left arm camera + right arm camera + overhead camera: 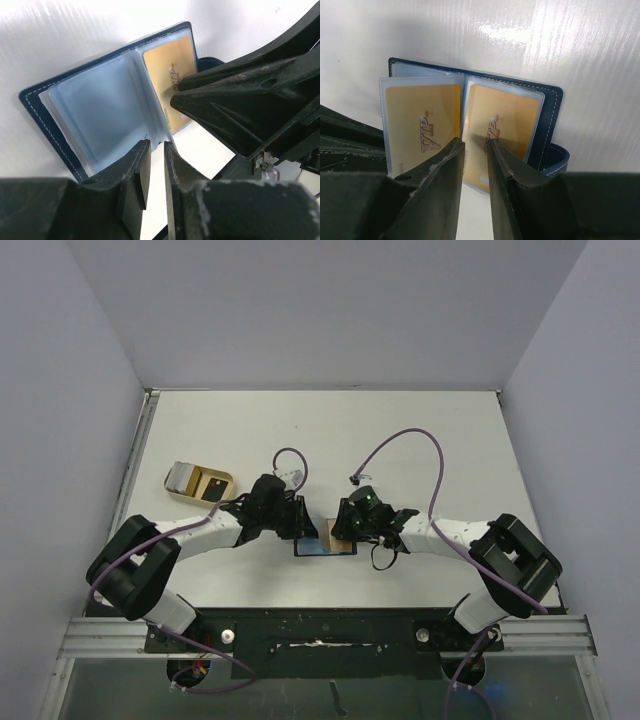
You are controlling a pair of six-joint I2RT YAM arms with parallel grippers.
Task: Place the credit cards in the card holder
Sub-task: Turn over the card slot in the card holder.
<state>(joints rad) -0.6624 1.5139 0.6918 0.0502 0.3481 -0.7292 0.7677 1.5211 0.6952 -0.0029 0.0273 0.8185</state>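
Plainly legible on the gold card (502, 120) is a slanted "VIP" in darker script, with a line of print along one edge too small to read. In the right wrist view, a second gold face (420, 117) shows behind the neighbouring clear sleeve with the same "VIP". I cannot tell whether that is another card.

The card holder (551, 120) lies open and flat. It has a navy cover with pale stitching round the rim, cloudy blue-tinted plastic sleeves inside, and a navy tab (559, 159) poking past one edge. It sits on the white table (400, 440) near the front edge, midway between the two arms, with the gold showing on its right half from above.

The left gripper (156, 167) meets the holder from the left, its fingers drawn nearly together with a slim gap at the sleeves' near edge. The right gripper (475, 165) comes from the right, also almost closed, with its tips over the gold card. Whether either one nips a sleeve or the card cannot be told.

Well apart, to the far left, a beige tray (226, 476) holds the black card (213, 486) beside a pale ribbed object (182, 477).
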